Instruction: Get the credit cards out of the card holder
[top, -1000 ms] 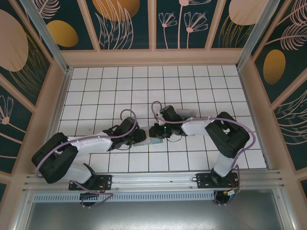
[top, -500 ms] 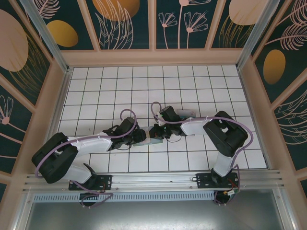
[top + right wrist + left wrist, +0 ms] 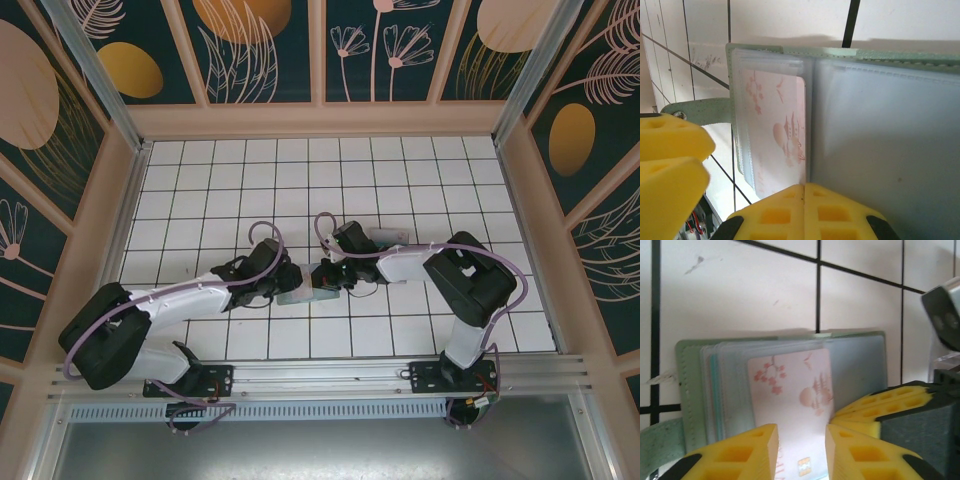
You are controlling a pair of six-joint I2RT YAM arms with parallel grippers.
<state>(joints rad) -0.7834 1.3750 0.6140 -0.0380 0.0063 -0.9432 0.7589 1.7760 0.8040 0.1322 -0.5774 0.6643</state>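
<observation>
On the surface (image 3: 740, 290), narrowly parted left end effector (image 3: 801, 442) straddles a blossom-print credit card (image 3: 790, 400); closed right end effector (image 3: 804, 202) pins the open card holder (image 3: 690, 390); extraction likely needs pinch, then pull

— Where's the top camera?
— High, behind the arm bases, looking down over the whole table (image 3: 400, 170).
— And the wrist ones?
— Each rides low on its wrist, very near the tiles, aimed at the holder (image 3: 687, 390).
— What do they share?
— Both show its fold running up the picture, with the pink-printed card (image 3: 790, 400) on the left half. From the top it's tiny, between the arms.
</observation>
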